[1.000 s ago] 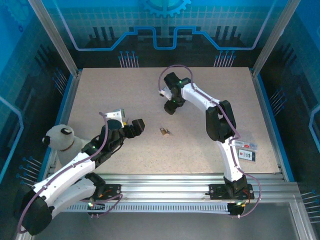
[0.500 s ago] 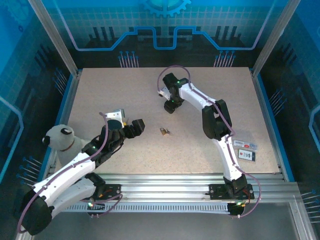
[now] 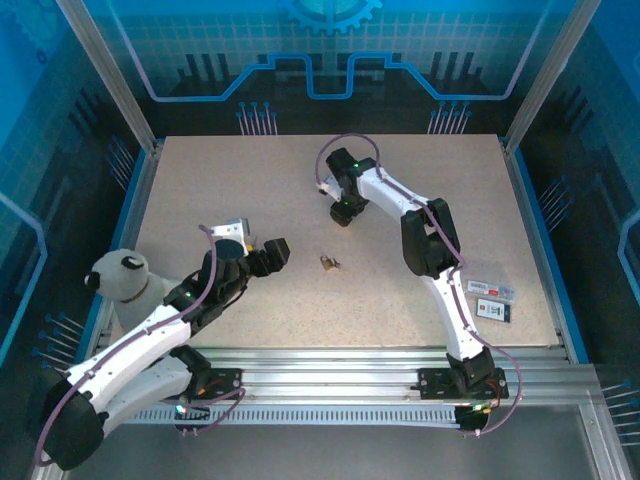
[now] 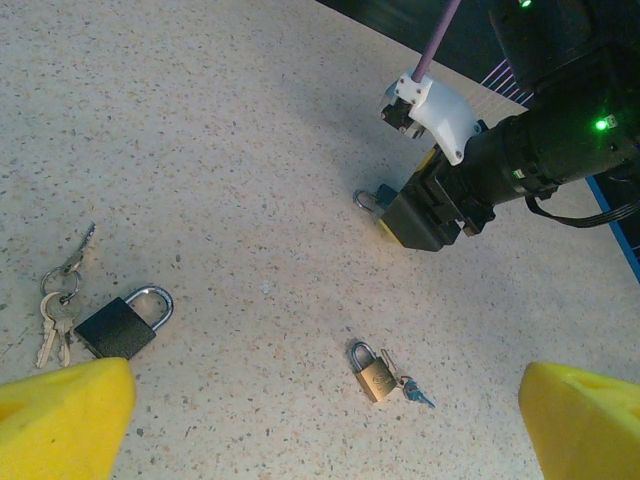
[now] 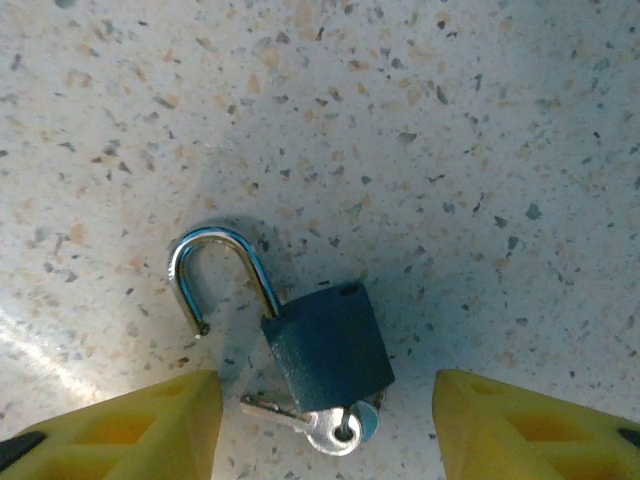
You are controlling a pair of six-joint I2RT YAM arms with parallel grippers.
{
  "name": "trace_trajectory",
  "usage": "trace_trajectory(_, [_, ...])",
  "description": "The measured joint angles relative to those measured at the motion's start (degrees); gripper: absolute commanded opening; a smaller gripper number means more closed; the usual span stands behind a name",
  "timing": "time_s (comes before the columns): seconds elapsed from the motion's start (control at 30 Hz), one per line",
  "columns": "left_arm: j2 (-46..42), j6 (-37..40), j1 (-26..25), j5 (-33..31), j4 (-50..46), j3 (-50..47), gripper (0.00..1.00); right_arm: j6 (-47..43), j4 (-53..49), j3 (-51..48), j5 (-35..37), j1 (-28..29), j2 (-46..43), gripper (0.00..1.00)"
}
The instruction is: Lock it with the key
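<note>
Lower the right gripper [image 3: 341,214], spread above the unlocked padlock [image 5: 325,345], squarely onto the key [image 5: 335,428] head before pinching; the left gripper [image 3: 277,250] hangs spread and empty.

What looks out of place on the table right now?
A plush toy sits at the left edge of the table, beside the left arm; it has nothing to do with locks. The dark padlock has its shackle swung open with a key in it, as the job expects.
</note>
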Motion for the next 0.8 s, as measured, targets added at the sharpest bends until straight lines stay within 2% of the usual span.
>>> trace_trajectory(0.47, [1.42, 0.0, 0.0, 0.02, 0.09, 0.0, 0.99, -0.17, 0.63, 1.49, -0.26, -0.15, 1.11, 0.37])
trace_trajectory(0.8, [1.57, 0.0, 0.0, 0.0, 0.26, 0.0, 0.99, 2.69, 3.93, -3.26, -1.7, -0.26, -1.05, 0.31])
